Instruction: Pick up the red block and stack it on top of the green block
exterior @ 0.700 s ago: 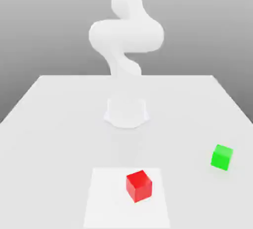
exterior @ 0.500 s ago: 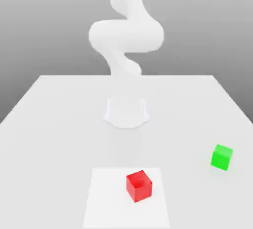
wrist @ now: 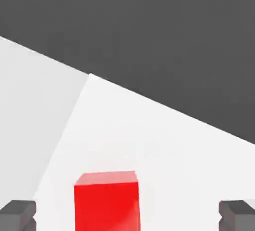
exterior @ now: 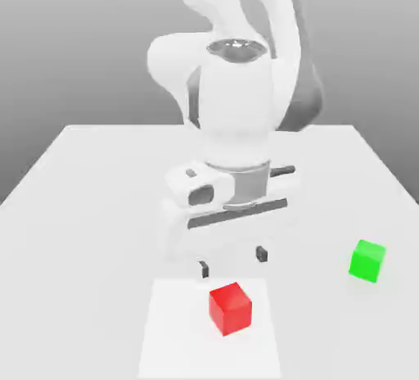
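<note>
The end effector [exterior: 232, 261], fingers spread and empty, hangs above the unmarked red block [exterior: 230, 308]; the green block [exterior: 367, 260] sits apart.

Red block [exterior: 229, 309]: plain bright red. Green block [exterior: 367, 260]: plain bright green. Counter [exterior: 82, 206]: pale grey, with a whiter square patch [exterior: 176, 337]. Arm [exterior: 237, 116]: white; end effector [exterior: 232, 261] fingertips [exterior: 204, 269] dark grey.

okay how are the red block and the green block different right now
The red block sits on the lighter square patch, just in front of the open gripper; the green block sits on the plain table toward the exterior view's right. Red looks slightly larger. Both are plain cubes resting flat.
</note>
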You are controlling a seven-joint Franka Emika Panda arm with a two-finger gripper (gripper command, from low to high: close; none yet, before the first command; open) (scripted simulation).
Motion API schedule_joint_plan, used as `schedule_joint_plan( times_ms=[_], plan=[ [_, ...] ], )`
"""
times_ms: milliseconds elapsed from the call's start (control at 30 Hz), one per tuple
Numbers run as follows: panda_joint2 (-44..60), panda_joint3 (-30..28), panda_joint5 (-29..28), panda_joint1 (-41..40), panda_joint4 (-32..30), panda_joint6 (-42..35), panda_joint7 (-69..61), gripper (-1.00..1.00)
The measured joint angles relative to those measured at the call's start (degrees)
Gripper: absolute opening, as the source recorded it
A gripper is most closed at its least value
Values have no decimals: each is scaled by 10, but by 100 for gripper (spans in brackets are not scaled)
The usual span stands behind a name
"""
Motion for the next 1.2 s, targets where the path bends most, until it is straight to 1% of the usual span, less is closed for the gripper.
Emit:
schedule_joint_plan(
  times_ms=[167,200,433,633,1000,1067,1200],
  plan=[
    [104,8,5,-8,10,86,-7,0],
    [117,9,5,-8,12,97,-7,-100],
    [116,10,4,-9,12,96,-6,-100],
    [6,7,-1,-5,-4,2,-3,-100],
    [-76,150,23,272,-9,-74,61,-100],
    [-55,155,9,282,-8,-54,77,-100],
    [20,138,-42,289,-4,16,116,-100]
  ],
)
